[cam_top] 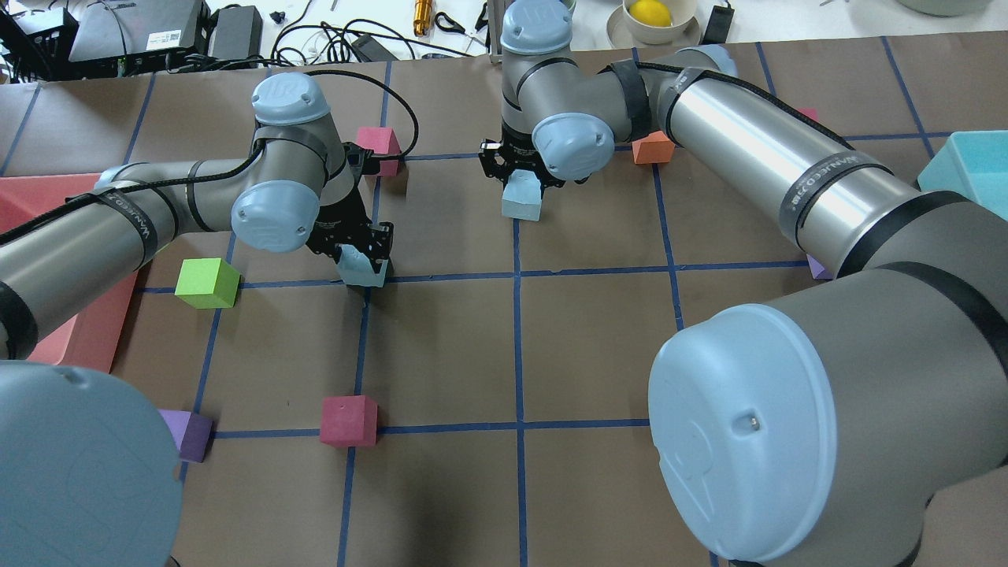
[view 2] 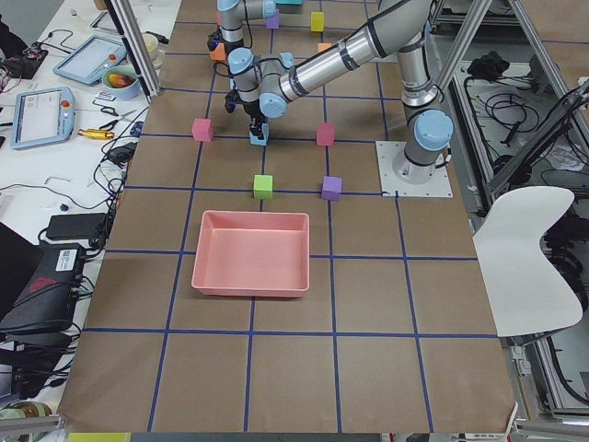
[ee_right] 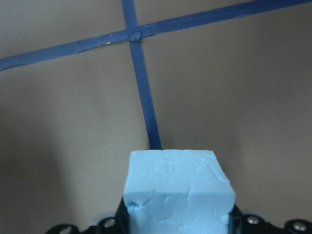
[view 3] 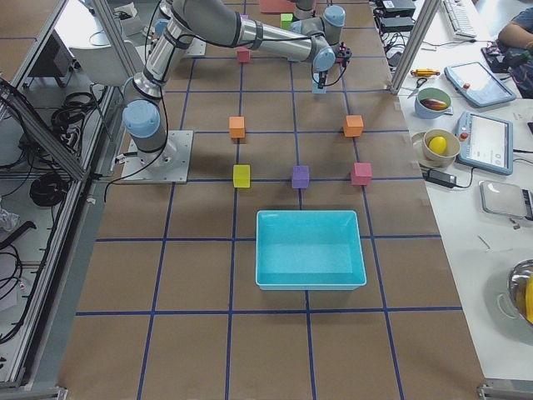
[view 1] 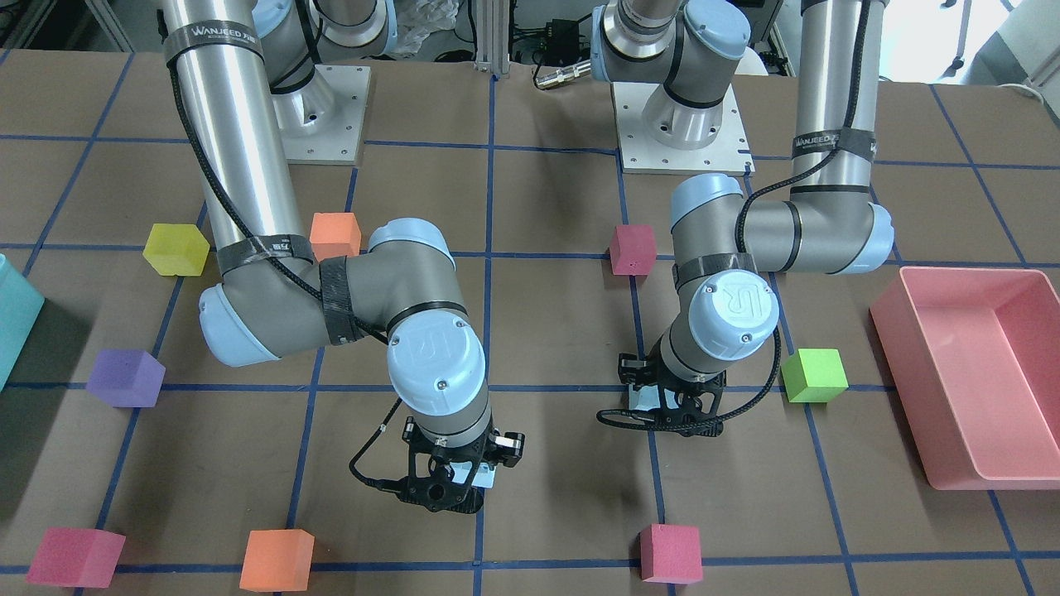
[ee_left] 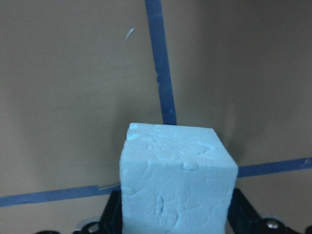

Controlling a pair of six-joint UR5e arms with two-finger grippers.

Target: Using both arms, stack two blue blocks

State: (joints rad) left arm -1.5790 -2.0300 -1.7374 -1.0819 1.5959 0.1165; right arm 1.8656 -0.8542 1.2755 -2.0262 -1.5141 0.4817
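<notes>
Pale sky-blue foam cube [ee_left: 178, 180] sits in my closing left claw [cam_top: 364, 258]; 1 matching sky-blue foam cube [ee_right: 178, 192] is clamped in my right claw [cam_top: 524, 183], both down near the brown desk [cam_top: 598, 331], well apart.

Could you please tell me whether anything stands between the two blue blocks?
Nothing visible does. Only table and blue tape lie between the left blue block, in the left pincer, and the right blue block, in the right pincer; the nearest magenta cube sits aside.
</notes>
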